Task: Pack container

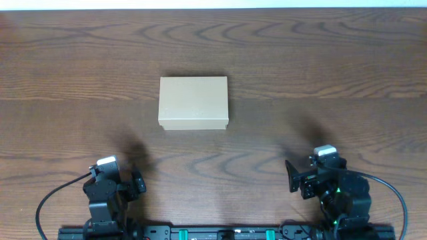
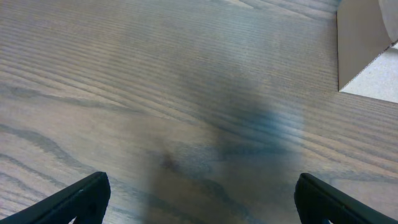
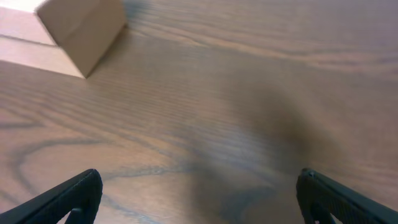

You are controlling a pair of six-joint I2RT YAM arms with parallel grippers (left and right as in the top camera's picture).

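The container (image 1: pixel 193 101) is a plain tan cardboard box with its lid closed, lying on the wooden table a little left of centre. A corner of it shows at the top right of the left wrist view (image 2: pixel 365 50) and at the top left of the right wrist view (image 3: pixel 78 28). My left gripper (image 2: pixel 199 199) is open and empty near the table's front left edge (image 1: pixel 137 181). My right gripper (image 3: pixel 199 196) is open and empty near the front right edge (image 1: pixel 293 177). Both are well short of the box.
The wooden table (image 1: pixel 320 73) runs to a pale back edge at the top of the overhead view. Black cables loop beside each arm base at the front edge.
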